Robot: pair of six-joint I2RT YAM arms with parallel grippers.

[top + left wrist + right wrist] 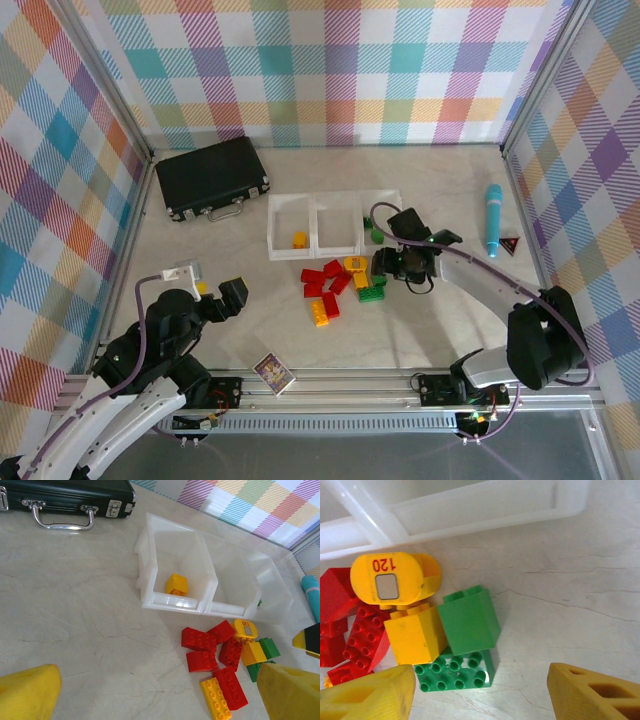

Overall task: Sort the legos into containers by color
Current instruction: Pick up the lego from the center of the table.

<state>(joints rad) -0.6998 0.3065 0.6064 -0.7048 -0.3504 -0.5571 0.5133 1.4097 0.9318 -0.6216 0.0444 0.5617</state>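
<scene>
Early days: one yellow lego [176,584] and some green in the containers [172,601], the pile [335,283] unsorted just beneath the right tool [480,687] (spread wide, empty), left tool [160,695] likewise agape.

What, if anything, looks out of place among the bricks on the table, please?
One piece stands out: a rounded yellow piece printed 120 lies just in front of the trays, touching a yellow brick. It shows no studs, unlike the flat green brick nearby.
</scene>
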